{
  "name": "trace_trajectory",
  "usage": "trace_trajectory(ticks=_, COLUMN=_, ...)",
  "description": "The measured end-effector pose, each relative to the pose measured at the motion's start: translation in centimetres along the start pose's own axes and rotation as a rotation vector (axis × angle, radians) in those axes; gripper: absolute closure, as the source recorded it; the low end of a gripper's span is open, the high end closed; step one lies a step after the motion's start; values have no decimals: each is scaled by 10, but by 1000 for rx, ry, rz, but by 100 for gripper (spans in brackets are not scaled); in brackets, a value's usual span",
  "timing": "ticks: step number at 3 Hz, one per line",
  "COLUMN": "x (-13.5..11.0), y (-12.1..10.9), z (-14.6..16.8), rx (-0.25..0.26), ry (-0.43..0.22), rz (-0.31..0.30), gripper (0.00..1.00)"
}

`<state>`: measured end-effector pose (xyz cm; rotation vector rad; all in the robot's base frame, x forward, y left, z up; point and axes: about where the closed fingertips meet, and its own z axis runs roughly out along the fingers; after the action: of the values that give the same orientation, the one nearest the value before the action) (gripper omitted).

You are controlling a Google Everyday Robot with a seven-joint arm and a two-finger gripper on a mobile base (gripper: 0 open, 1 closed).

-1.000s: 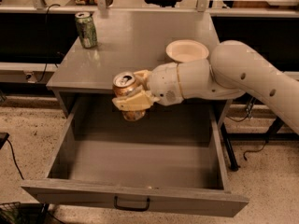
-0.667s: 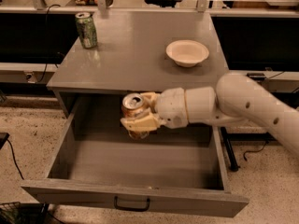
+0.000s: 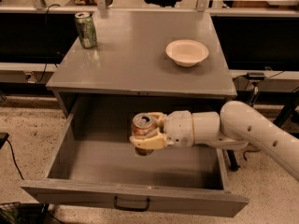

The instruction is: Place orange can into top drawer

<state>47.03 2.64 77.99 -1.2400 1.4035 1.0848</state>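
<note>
Hand, clasping orange can, hangs over the open top drawer.

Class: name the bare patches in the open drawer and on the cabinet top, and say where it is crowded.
The top drawer floor is bare left of the orange can, which the gripper holds mid-drawer; the arm crowds the right. The cabinet top is bare between the green can and the bowl.

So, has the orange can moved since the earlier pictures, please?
Yes. Held by the gripper, the orange can sank from level with the tabletop front edge to below it, over the top drawer.
</note>
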Motion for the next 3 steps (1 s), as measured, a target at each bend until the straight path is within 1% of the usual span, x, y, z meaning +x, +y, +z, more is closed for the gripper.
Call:
trace_trajectory(ticks=1, x=25, y=6, z=-4, rx=-14, ry=-25, rz=29, gripper=100)
trace_trajectory(ticks=2, x=47, y=9, z=-4, rx=-22, ry=-37, rz=19, gripper=100)
trace_trajectory(ticks=3, x=58, y=10, z=-2, rx=-41, ry=-28, rz=-6, gripper=81)
